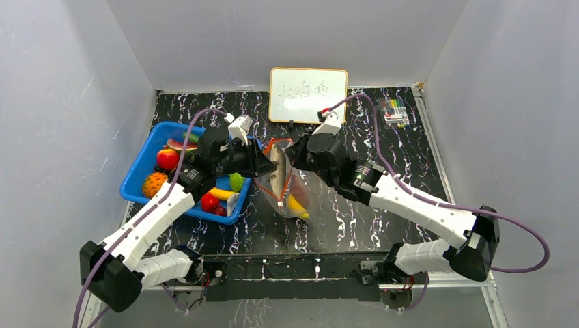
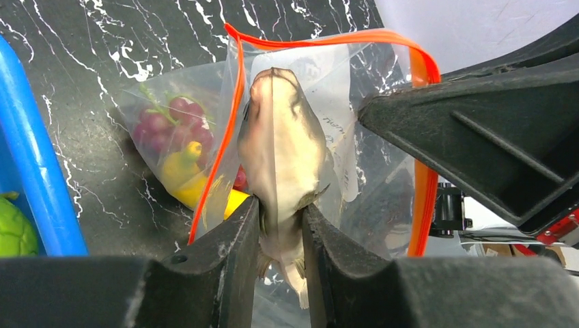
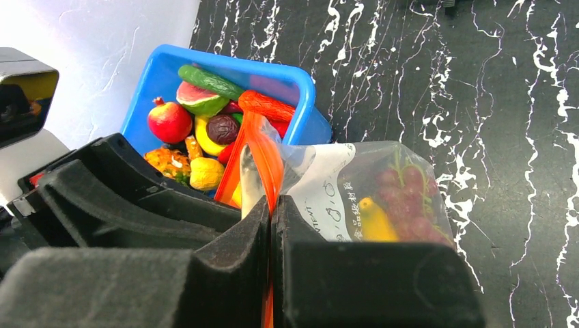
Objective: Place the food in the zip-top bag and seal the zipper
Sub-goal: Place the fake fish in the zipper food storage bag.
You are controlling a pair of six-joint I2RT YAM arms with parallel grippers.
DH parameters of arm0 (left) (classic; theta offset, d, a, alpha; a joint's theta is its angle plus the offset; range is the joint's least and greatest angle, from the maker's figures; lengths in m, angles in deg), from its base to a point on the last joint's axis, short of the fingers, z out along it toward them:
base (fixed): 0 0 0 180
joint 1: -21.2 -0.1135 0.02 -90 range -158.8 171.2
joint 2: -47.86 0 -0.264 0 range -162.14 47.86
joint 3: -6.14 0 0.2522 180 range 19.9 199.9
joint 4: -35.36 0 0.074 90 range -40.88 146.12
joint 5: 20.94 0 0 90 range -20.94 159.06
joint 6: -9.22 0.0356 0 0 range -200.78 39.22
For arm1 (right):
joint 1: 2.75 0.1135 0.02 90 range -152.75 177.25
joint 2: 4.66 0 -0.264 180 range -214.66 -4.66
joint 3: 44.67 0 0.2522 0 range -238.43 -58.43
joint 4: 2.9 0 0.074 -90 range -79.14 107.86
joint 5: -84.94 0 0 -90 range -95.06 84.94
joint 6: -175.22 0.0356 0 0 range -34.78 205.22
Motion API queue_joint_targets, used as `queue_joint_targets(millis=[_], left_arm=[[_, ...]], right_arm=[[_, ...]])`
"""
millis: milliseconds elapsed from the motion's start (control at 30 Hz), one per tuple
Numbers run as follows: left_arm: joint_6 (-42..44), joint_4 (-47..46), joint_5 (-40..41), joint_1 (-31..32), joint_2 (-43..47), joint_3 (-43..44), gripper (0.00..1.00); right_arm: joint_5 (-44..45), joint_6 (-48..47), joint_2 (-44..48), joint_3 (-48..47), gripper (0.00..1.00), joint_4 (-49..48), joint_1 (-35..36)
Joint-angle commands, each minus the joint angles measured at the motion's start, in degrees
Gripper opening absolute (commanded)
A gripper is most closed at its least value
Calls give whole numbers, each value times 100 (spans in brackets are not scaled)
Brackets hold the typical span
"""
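The clear zip-top bag (image 1: 292, 195) hangs from my right gripper with its mouth held open. My left gripper (image 2: 281, 225) is around the tail end of a pale grey toy fish (image 2: 280, 150), whose head points into the mouth ringed by the red-orange zipper (image 2: 328, 39). Dark red grapes (image 2: 174, 123) and a yellow banana (image 2: 181, 171) lie inside at the bottom. My right gripper (image 3: 272, 205) is shut on the zipper (image 3: 266, 154) strip at the far side of the mouth. More food (image 3: 205, 123) fills the blue basket.
The blue basket (image 1: 136, 171) stands left of the bag, close behind my left gripper (image 1: 263, 164). A small whiteboard (image 1: 308, 94) leans at the back wall. A marker box (image 1: 394, 113) sits back right. White walls enclose the table.
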Motion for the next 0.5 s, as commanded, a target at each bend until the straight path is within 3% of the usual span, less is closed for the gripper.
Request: queue_joint_targets(millis=[0, 67, 200, 467], left_arm=[[44, 80, -222, 42, 138, 276, 33], [-9, -13, -226, 44, 251, 273, 46], [-33, -113, -194, 43, 426, 287, 63], [26, 552, 363, 43, 528, 522, 66]], right_arm=[[72, 61, 186, 30, 0, -486, 5], [76, 48, 213, 102, 0, -475, 3], [60, 26, 209, 157, 0, -369, 6], [118, 2, 398, 285, 0, -333, 6]])
